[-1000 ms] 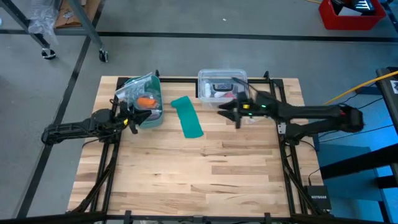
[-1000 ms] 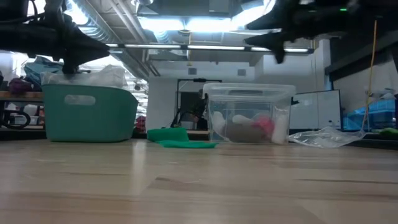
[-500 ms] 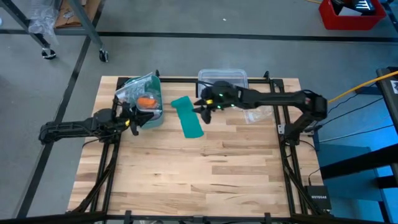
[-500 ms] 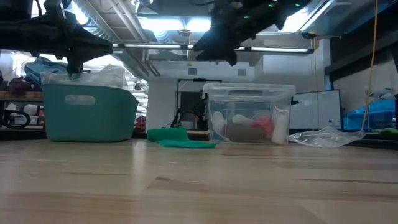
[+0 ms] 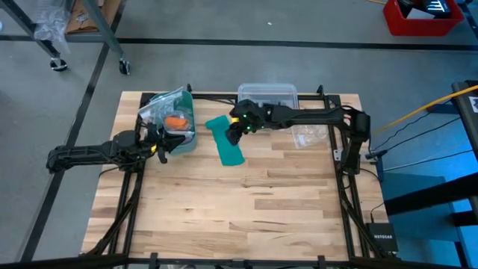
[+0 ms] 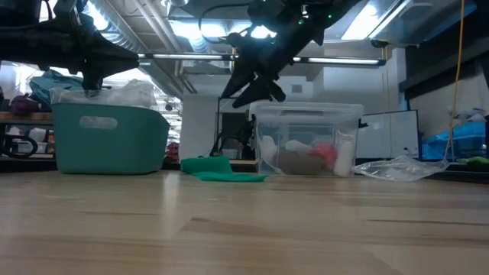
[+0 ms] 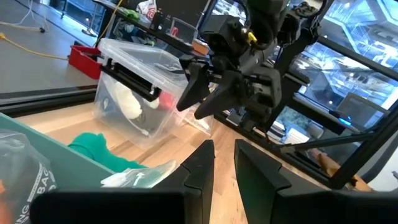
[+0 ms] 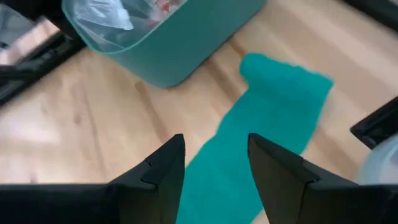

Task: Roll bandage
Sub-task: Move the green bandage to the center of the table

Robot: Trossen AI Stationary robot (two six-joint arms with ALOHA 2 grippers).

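Note:
The teal bandage (image 5: 225, 140) lies flat and unrolled on the wooden table, between the teal bin and the clear box. It also shows in the low view (image 6: 218, 169) and the right wrist view (image 8: 267, 124). My right gripper (image 5: 236, 128) hangs open above the bandage's far right side, clear of it (image 6: 248, 90), and touches nothing. In its wrist view its fingers (image 8: 214, 149) stand apart over the strip. My left gripper (image 5: 160, 142) waits at the near side of the teal bin, its fingers a little apart (image 7: 225, 162) and empty.
A teal bin (image 5: 175, 123) holding a plastic bag and an orange item (image 5: 176, 122) stands left of the bandage. A clear lidded box (image 5: 267, 97) stands at the far edge, with a crumpled clear bag (image 5: 306, 137) to its right. Bare tabletop (image 5: 246, 202) lies on the near side.
My right gripper has swung toward the table's left edge, from beside the clear box to above the bandage, and has come down somewhat. It stays open. The bandage has not moved.

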